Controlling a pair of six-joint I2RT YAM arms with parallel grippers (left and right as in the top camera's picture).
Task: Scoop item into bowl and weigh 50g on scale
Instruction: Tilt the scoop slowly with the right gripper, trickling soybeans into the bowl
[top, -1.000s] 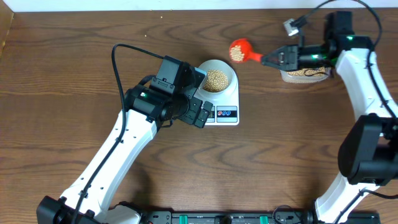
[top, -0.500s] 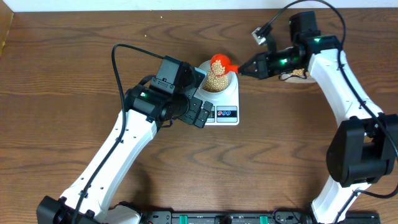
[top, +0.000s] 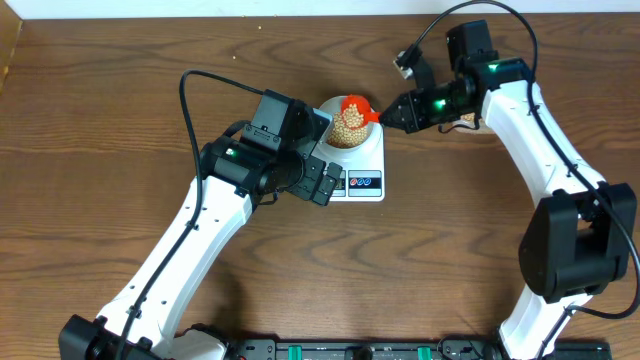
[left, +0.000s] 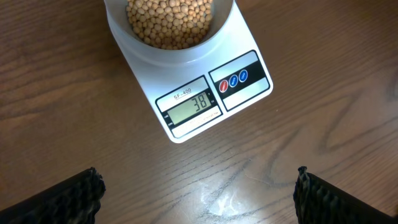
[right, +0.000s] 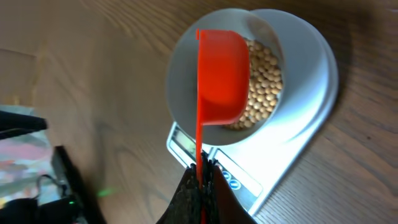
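We see the R pincer (right: 202, 173) clamped tight on the thin handle of a red scoop (right: 221, 74). The scoop's cup is over the bowl (right: 179, 93), just above the beans (left: 168, 22). We can see beans in the cup. The bowl sits on the white scale (left: 149, 74) w/ lots of beans in it. The scale's little screen (left: 191, 104) says 38. The scale is on the bench (top: 120, 100), closer to the far edge, abt halfway btw the left & right edges. The L pincer (left: 198, 174) hangs over the bench just by the scale's screen end, fingers wide apart, holding nothing.
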